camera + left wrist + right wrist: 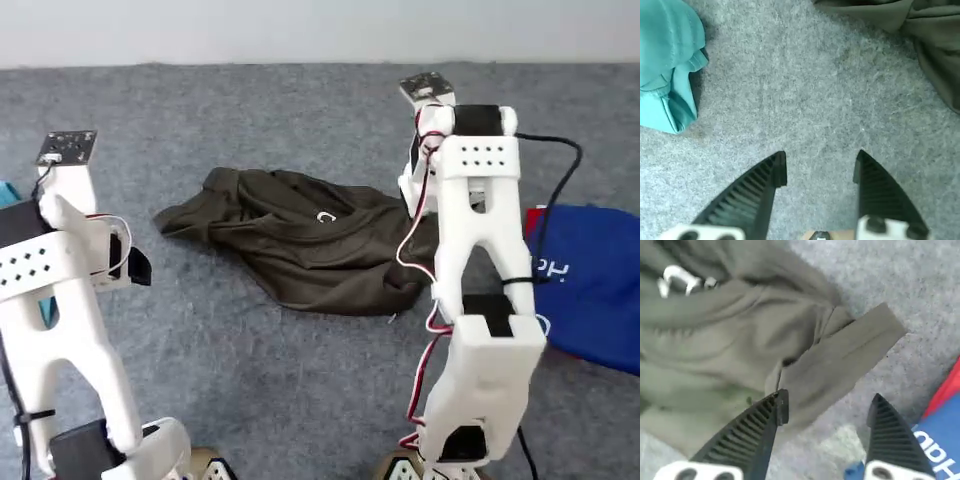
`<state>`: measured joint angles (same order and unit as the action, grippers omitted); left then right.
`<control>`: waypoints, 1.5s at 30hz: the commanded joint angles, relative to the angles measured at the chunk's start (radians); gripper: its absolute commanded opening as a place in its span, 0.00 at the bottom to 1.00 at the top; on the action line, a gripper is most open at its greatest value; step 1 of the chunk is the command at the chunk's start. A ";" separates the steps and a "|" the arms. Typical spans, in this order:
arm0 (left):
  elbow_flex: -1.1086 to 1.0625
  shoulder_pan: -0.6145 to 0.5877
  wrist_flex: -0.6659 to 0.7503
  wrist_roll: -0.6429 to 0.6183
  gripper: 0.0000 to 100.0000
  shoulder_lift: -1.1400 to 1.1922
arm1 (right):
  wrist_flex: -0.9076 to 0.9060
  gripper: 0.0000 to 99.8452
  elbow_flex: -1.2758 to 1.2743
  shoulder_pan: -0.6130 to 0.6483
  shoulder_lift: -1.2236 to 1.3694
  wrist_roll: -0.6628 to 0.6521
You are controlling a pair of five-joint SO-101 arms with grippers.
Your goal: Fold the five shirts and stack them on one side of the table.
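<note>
A: What's laid out on the grey table [250, 390]?
B: The olive shirt [300, 250] is dumped crumpled mid-table, the blue shirt [590, 285] is laid by the right arm, and the teal shirt [665, 65] is bunched by the left.
A: Claws?
B: The left gripper [821, 167] is held wide over bare table; the right gripper [830, 407] is spread wide above the olive shirt's edge.

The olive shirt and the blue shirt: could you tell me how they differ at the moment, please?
The olive shirt lies mid-table; the blue shirt lies off to the right. The olive shirt is bunched into folds; the blue shirt lies flatter. The open right gripper hangs over the olive shirt, the blue shirt beside it. Both rest on the grey table.
</note>
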<state>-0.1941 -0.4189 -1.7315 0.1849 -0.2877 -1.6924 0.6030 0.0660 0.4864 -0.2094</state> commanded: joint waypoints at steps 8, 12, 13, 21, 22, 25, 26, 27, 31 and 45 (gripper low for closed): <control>0.005 0.003 -0.003 0.011 0.22 -0.035 | 0.027 0.27 0.235 -0.044 0.177 0.057; 0.005 0.003 -0.003 0.011 0.22 -0.035 | 0.027 0.27 0.327 -0.070 0.288 0.057; 0.005 0.003 -0.003 0.011 0.22 -0.035 | 0.024 0.27 0.347 -0.073 0.317 0.055; 0.005 0.003 -0.003 0.011 0.22 -0.035 | -0.070 0.00 0.528 -0.067 0.421 -0.104; 0.005 0.003 -0.003 0.011 0.22 -0.035 | -0.090 0.02 0.552 -0.067 0.420 -0.127; 0.005 0.003 -0.003 0.011 0.22 -0.035 | -0.105 0.01 0.623 -0.067 0.407 -0.180; 0.005 0.003 -0.003 0.011 0.22 -0.035 | -0.105 0.01 0.644 -0.067 0.387 -0.195; 0.005 0.003 -0.002 0.011 0.22 -0.035 | -0.105 0.01 0.663 -0.062 0.360 -0.207; 0.005 0.003 0.000 0.011 0.22 -0.035 | -0.104 0.01 0.681 0.008 0.214 -0.272; 0.004 0.003 0.000 0.003 0.22 -0.035 | -0.101 0.01 0.651 0.166 -0.045 -0.382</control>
<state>-0.1941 -0.4204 -1.7315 0.1849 -0.2877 -1.7568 1.2490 0.2271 0.4864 -0.5838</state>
